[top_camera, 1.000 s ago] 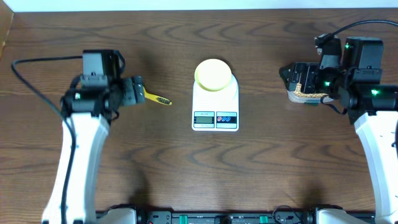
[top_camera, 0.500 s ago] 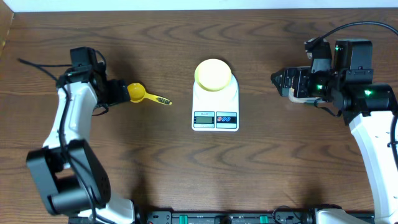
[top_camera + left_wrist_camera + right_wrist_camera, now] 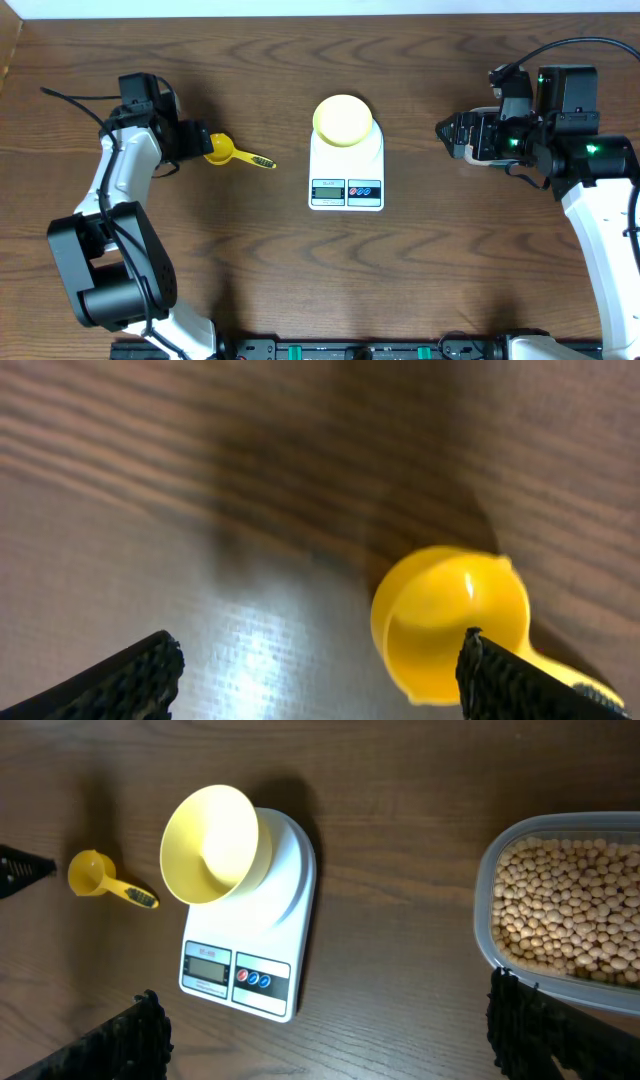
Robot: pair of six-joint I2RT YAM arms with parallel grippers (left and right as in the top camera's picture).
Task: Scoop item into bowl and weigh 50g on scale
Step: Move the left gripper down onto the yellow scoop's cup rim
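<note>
The pale-yellow bowl [image 3: 343, 119] stands empty on the far end of the white scale [image 3: 346, 185]; both also show in the right wrist view, the bowl [image 3: 210, 840] on the scale [image 3: 250, 960]. The tan beans [image 3: 565, 910] fill a clear tub [image 3: 487, 910] right of the scale; in the overhead view my right arm hides them. My right gripper [image 3: 447, 134] [image 3: 325, 1040] is open and empty, above the table between the scale and the tub. My left gripper [image 3: 192, 148] [image 3: 320, 680] is open, right beside the cup of a yellow scoop [image 3: 222, 151] [image 3: 450, 620], not holding it.
The scoop's handle [image 3: 258, 160] points right toward the scale, lying flat on the brown wooden table [image 3: 250, 260]. The scoop also shows in the right wrist view [image 3: 95, 875]. The scale's display and its red and blue buttons face the front edge.
My left arm has come down, uncovering the scoop's cup. My right gripper has barely moved.
</note>
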